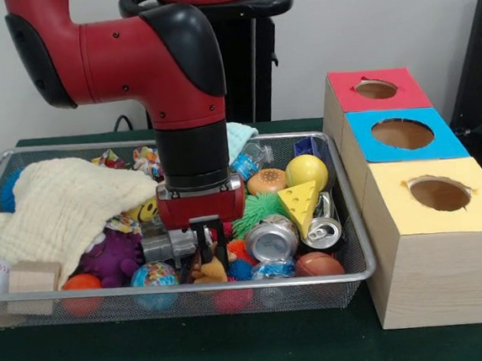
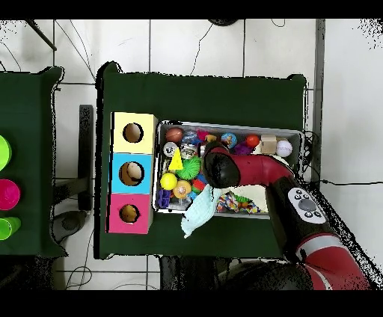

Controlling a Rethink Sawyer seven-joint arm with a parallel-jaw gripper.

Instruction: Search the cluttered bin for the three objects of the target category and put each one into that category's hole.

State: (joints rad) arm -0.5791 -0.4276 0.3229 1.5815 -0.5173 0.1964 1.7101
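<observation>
Red and black arm (image 1: 173, 77) fills upper left of front view, reaching down into frame centre. Silver mesh cluttered bin (image 1: 360, 265) spans lower left to centre, on green table (image 1: 239, 350). Wooden box row at right; the hole (image 1: 376, 89), red-faced, sits upper right, behind blue and yellow faces. Cream cloth (image 1: 62, 209) covers bin's left part. Cheese wedge (image 1: 301, 206) and silver can (image 1: 271, 239) right of centre. Gripper (image 1: 206, 243) low among toys at centre; fingers' state: cannot tell.
</observation>
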